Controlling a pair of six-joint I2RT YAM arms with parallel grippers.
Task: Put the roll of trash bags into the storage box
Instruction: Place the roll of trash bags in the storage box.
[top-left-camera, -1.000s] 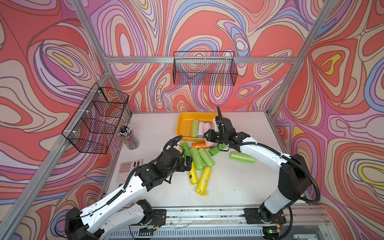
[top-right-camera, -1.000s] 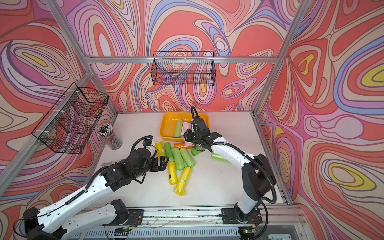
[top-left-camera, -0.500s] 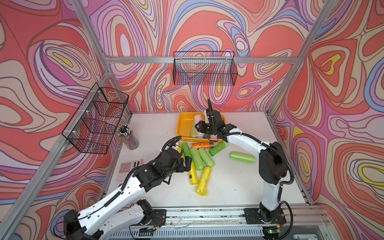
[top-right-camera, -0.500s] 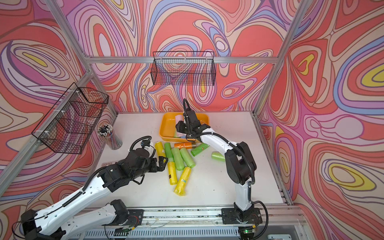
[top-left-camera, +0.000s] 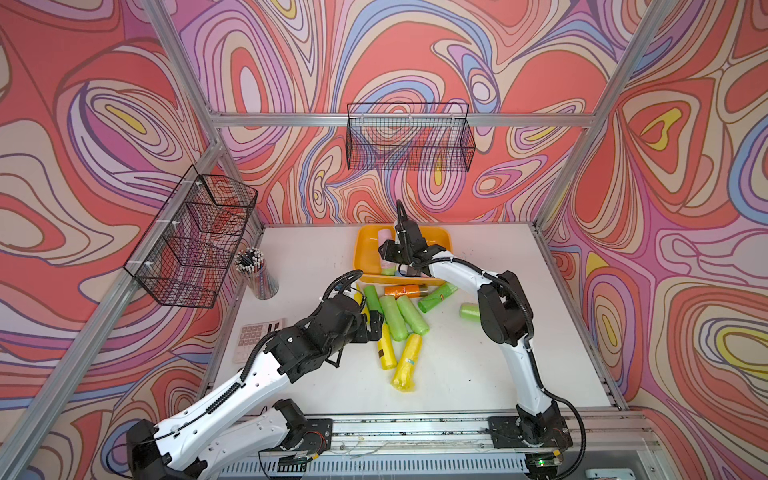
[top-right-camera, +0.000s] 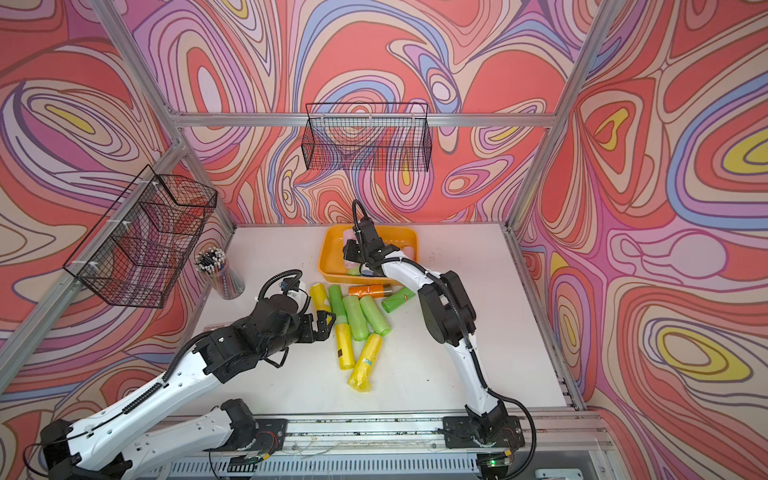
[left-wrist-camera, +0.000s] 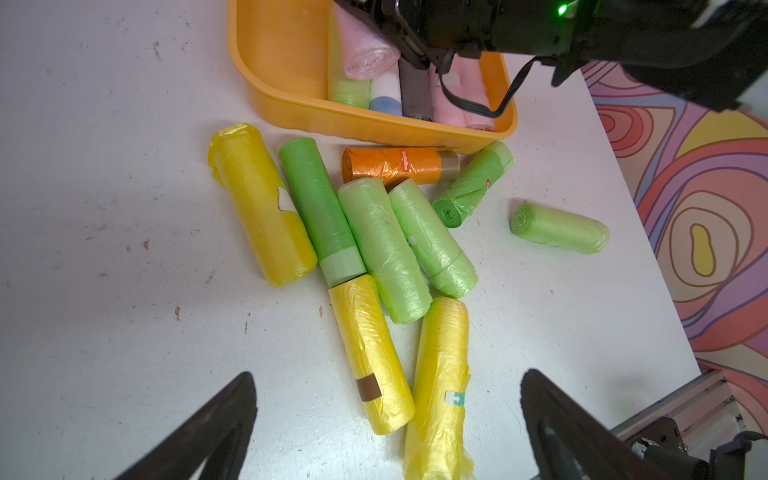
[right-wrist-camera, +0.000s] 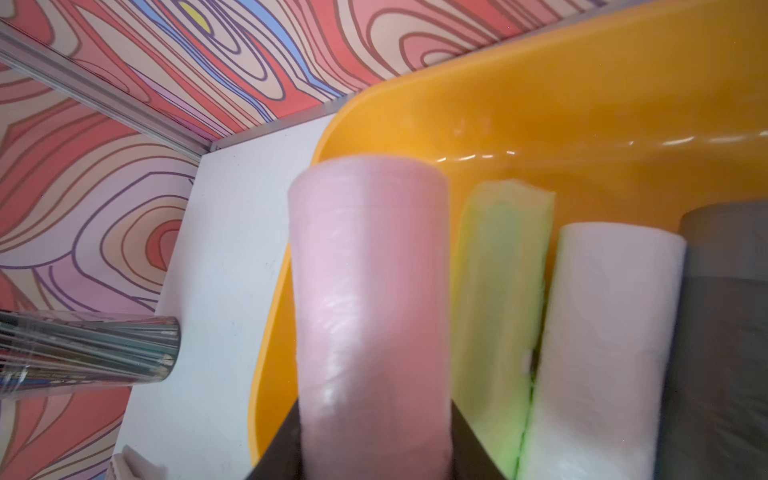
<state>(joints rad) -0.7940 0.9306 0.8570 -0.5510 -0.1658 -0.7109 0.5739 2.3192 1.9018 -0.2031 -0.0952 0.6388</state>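
1. Black left gripper (left-wrist-camera: 386, 378) hangs above the white bench (left-wrist-camera: 104, 291) at the near edge of the loose pile, jaws spread wide, nothing between them.
2. Two yellow rolls (left-wrist-camera: 370, 353) lie just beyond it, side by side, their far ends against the pile.
3. Next out, a third yellow roll (left-wrist-camera: 262, 208), a dark green roll (left-wrist-camera: 316, 199) and two light green rolls (left-wrist-camera: 382, 249) lie packed lengthwise, touching one another.
4. An orange roll (left-wrist-camera: 395, 164) lies crosswise just beside the near wall of the box, with a tilted green roll (left-wrist-camera: 473, 183) at its right end. A lone green roll (left-wrist-camera: 559, 228) lies well apart to the right.
5. At the left side of the bench stand a calculator (top-left-camera: 253, 336) and, further back, a pencil cup (top-left-camera: 255, 272).
6. The storage box (top-left-camera: 440, 237) sits at the far middle of the bench. Inside lie a green roll (right-wrist-camera: 498, 291), a white roll (right-wrist-camera: 602, 332) and a dark grey roll (right-wrist-camera: 723, 332), side by side.
7. The right gripper (right-wrist-camera: 374, 453) is over the box's left part, jaws clamped on a pink roll (right-wrist-camera: 370, 291) beside the green one. Whether that roll touches the box floor cannot be told.
8. A black wire basket (top-left-camera: 409, 137) hangs on the far wall.
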